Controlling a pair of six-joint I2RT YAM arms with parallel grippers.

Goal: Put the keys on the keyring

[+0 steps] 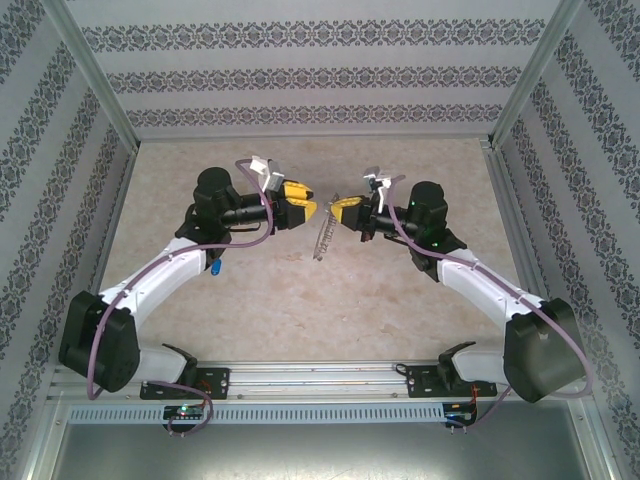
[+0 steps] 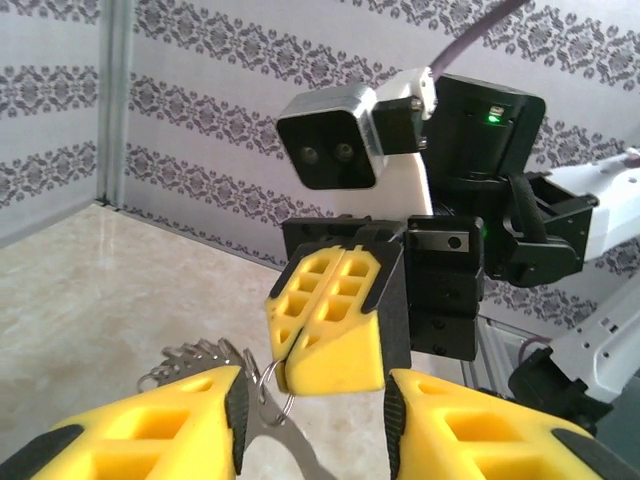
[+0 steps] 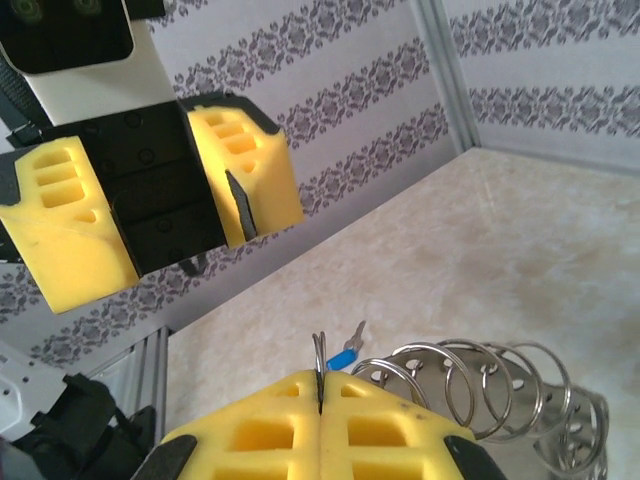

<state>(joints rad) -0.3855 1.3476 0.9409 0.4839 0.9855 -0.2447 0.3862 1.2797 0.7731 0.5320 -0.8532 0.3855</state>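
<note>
The keyring [image 1: 324, 238] is held above the bench [image 1: 300, 310], pinched in the closed right end effector [image 1: 338, 208]. The blue-headed key [image 1: 215, 267] is seen lying on the bench beside the left arm, unthreaded. The left end effector [image 1: 308, 203] is parted and empty; picking and threading are judged outstanding.

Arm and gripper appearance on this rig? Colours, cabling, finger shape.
Left arm and right arm: white links, black joint housings, purple cable running alongside. Left gripper and right gripper: blocky yellow fingers with cut-out pockets, black backing. Green LED on the right wrist.
</note>
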